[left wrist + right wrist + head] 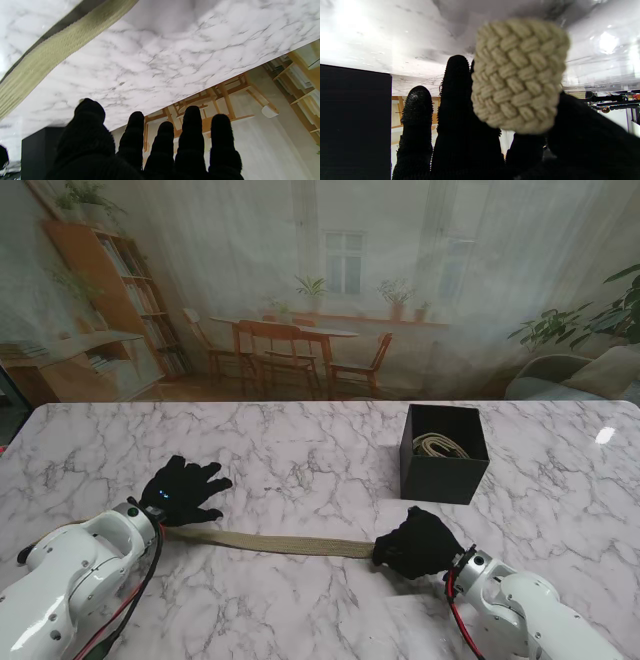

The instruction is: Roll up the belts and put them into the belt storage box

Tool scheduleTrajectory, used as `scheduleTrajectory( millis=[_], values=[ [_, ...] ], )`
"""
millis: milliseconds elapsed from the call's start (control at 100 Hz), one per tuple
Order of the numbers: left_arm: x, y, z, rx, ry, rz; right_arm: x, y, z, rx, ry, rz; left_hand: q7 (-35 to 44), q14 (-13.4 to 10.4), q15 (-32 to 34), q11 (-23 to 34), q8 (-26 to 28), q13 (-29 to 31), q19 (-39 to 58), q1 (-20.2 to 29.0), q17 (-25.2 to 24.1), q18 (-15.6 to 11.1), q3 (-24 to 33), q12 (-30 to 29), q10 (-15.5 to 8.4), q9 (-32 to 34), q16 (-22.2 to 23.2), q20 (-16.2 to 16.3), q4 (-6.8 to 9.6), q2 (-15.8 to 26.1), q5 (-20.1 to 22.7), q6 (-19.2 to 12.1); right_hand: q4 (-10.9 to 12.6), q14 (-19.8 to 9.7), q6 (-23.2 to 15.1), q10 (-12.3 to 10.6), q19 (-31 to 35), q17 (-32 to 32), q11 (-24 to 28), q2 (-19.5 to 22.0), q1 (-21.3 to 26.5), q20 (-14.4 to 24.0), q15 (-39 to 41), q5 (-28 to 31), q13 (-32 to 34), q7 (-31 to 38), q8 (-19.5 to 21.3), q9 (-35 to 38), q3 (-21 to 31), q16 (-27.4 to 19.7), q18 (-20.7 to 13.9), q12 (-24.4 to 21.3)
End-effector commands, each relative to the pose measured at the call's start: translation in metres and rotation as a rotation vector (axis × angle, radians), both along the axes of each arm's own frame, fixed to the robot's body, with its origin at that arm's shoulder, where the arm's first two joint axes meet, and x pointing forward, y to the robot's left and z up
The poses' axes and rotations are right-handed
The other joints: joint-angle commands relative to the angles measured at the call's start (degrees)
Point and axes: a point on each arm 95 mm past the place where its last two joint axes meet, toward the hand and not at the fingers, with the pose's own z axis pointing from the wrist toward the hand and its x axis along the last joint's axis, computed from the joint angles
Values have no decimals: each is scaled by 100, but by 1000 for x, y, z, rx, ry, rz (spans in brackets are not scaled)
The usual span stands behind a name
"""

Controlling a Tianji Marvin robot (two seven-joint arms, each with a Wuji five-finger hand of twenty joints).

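Observation:
A tan woven belt (275, 542) lies stretched across the marble table between my two hands. My right hand (417, 544), in a black glove, is shut on the belt's right end; the right wrist view shows that braided end (518, 75) pinched between thumb and fingers. My left hand (183, 491) hovers over the belt's left end with its fingers (191, 140) spread and apart, holding nothing; the belt (50, 53) runs past it on the table. The black belt storage box (445, 452) stands beyond my right hand, with a coiled pale belt (440, 446) inside.
The white marble table (300, 460) ends at a printed room backdrop along its far side. The box's dark wall (355, 120) fills one side of the right wrist view, close to the fingers.

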Motion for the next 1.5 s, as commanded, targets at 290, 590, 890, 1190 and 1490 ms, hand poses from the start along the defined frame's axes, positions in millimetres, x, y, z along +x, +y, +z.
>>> scheduleTrajectory(
  millis=[290, 590, 890, 1190, 1490],
  values=[
    [8, 40, -17, 144, 119, 95, -2, -2, -4, -2, -7, -15, -131, 31, -63, 91, -243, -219, -241, -622, -116, 85, -94, -74, 67, -193, -64, -29, 73, -542, -210, -108, -23, -725, -169, -566, -105, -145, 41, -141, 362, -116, -239, -75, -243, -44, -147, 381, 499, -129, -59, -17],
    [7, 38, -29, 141, 162, 92, -2, -3, -5, -4, -13, -22, 511, -61, 43, 262, 160, -194, -127, -787, -132, 67, 1, 271, 77, -79, 162, 284, 25, -649, 498, -498, -10, -743, -104, -578, -152, -174, 52, -123, 333, -157, -253, -159, -256, -118, -126, 377, 513, -165, -33, -10],
    [0, 56, -29, 178, 67, 133, -3, -5, -6, -6, -15, -33, 815, -118, 282, 464, 843, 179, 385, 1198, 100, 0, 51, 450, -8, 275, 419, 460, -7, 104, 580, -728, -2, -748, -29, -581, -169, -180, 62, -113, 322, -190, -249, -216, -254, -162, -89, 379, 530, -185, -11, -5],
    [-9, 84, -34, 215, 30, 208, -4, -6, -6, -9, -17, -37, 895, -109, 474, 756, 785, 560, 677, 1264, 255, 26, -40, 538, -109, 942, 548, 475, 70, -118, 840, -752, 0, -757, 10, -583, -175, -183, 70, -102, 312, -214, -249, -249, -265, -189, -61, 378, 534, -196, -7, -1],
    [-17, 92, -40, 242, 48, 186, -3, -6, -7, -11, -17, -45, 2310, -159, 210, 699, 1682, 249, 468, 857, 63, 53, 150, 600, -150, 614, 393, 324, 135, -1175, 1448, -1040, -4, -763, 61, -584, -172, -184, 80, -90, 310, -233, -243, -277, -263, -206, -45, 380, 532, -203, -5, 5]
  ],
)
